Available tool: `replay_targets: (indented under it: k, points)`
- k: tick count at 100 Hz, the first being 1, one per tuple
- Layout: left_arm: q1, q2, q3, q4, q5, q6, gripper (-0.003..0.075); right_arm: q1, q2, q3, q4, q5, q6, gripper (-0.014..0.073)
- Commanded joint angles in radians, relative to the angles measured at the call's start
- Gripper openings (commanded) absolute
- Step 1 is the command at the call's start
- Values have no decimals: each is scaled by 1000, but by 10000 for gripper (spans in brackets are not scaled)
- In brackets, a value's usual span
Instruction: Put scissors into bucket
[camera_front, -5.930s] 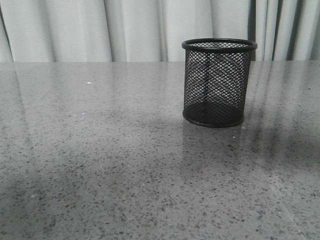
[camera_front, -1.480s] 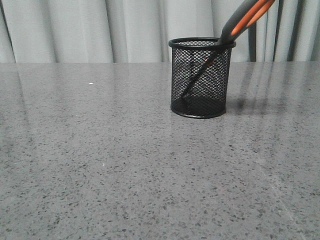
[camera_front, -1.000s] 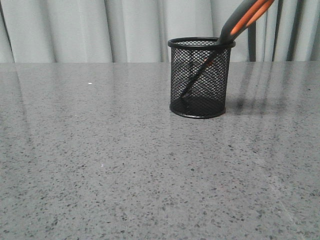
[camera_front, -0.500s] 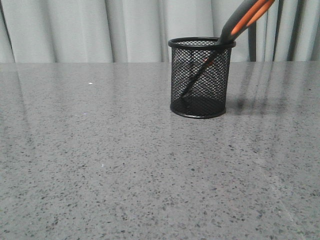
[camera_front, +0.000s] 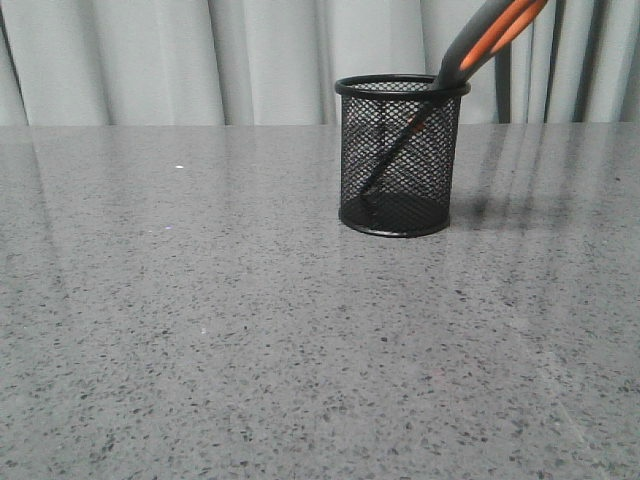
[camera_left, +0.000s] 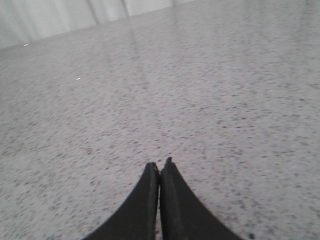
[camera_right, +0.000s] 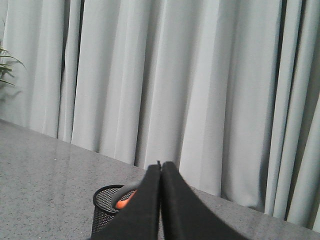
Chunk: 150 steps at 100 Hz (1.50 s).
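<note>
The black wire-mesh bucket (camera_front: 401, 155) stands upright on the grey speckled table, right of centre in the front view. The scissors (camera_front: 490, 37) stand inside it, blades down and leaning right, with the grey and orange handles sticking out above the rim. In the right wrist view the bucket (camera_right: 107, 212) shows low beside my right gripper (camera_right: 160, 165), with the orange-lined handle (camera_right: 123, 199) at its rim. The right gripper is shut and empty, apart from the bucket. My left gripper (camera_left: 160, 164) is shut and empty above bare table. Neither gripper shows in the front view.
Pale grey curtains (camera_front: 250, 60) hang behind the table's far edge. A green plant's leaves (camera_right: 5, 65) show at the edge of the right wrist view. The grey speckled tabletop (camera_front: 200, 320) spreads to the left and front of the bucket.
Since 5.9 s ago the scissors have come to stand in the bucket, and the bucket sits a little further left. Over the last 1.5 s nothing has visibly moved.
</note>
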Motion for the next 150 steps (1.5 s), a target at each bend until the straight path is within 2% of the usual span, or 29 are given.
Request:
replay_targets:
  k: [1, 76, 83, 99, 106, 114, 129, 136, 150]
  points:
    - [-39, -27, 31, -17, -59, -14, -21, 1, 13, -21, -12, -79, -3, -45]
    - [-47, -25, 29, -31, -59, -14, -21, -3, 13, -21, -12, -79, -3, -45]
    - [-47, -25, 29, -31, -59, -14, -21, -21, 12, -21, -13, -20, 16, -45]
    - [-47, -25, 29, -31, -59, -14, -21, -126, 7, -3, -13, 128, 16, -45]
    - [-47, -25, 29, -31, -59, -14, -21, -213, 7, 36, 19, 131, 16, -45]
    - [-47, -25, 29, -31, -59, -14, -21, -330, -7, 102, 128, 126, 16, -45]
    - [-47, -25, 29, -31, -59, -14, -21, -501, -51, 247, 254, 50, 16, -45]
    - [-47, -25, 29, -31, -61, -14, -21, -541, -66, 297, 254, 21, 16, -45]
    - [-47, -25, 29, -31, -61, -14, -21, -550, -64, 359, 243, 2, 16, -45]
